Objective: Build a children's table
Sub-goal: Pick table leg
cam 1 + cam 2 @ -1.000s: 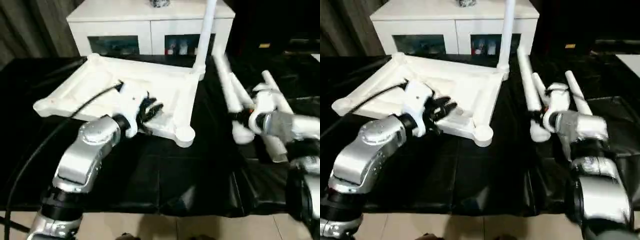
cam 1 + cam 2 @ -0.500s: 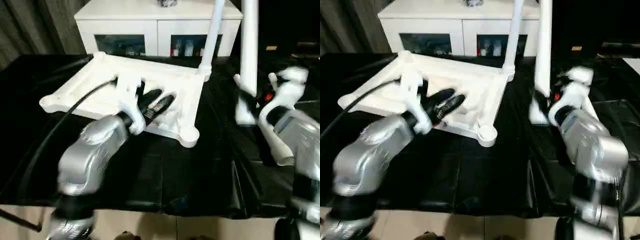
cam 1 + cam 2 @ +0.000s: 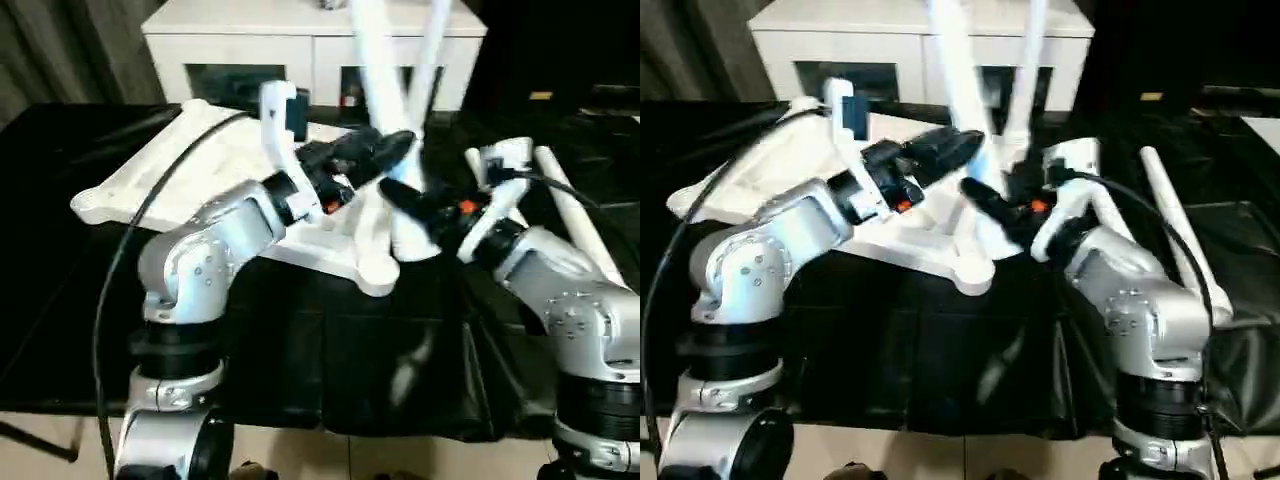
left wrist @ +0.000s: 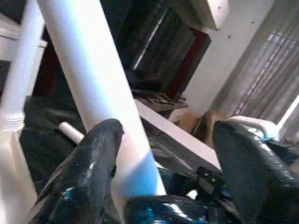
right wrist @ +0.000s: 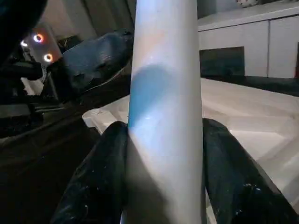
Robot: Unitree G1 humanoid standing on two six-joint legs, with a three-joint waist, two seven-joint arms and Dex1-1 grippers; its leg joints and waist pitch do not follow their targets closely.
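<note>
A: Tabletop [image 3: 200, 190] lies underside-up at centre, one leg [image 3: 430, 55] already standing in its 1 o'clock socket; right gripper [image 5: 161, 154] clamped on a second leg [image 3: 385, 110]; left gripper [image 4: 163, 154] spread wide around it.

B: Keep it plumb over the near socket [image 3: 375, 268]; a second ago it lay flat at 3 o'clock.

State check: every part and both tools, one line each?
tabletop: upside down on the black cover
fitted leg: standing in the far corner socket
held leg: off the table, tilted
loose leg: lying flat
right tool: shut on held leg
left tool: open around held leg
</note>
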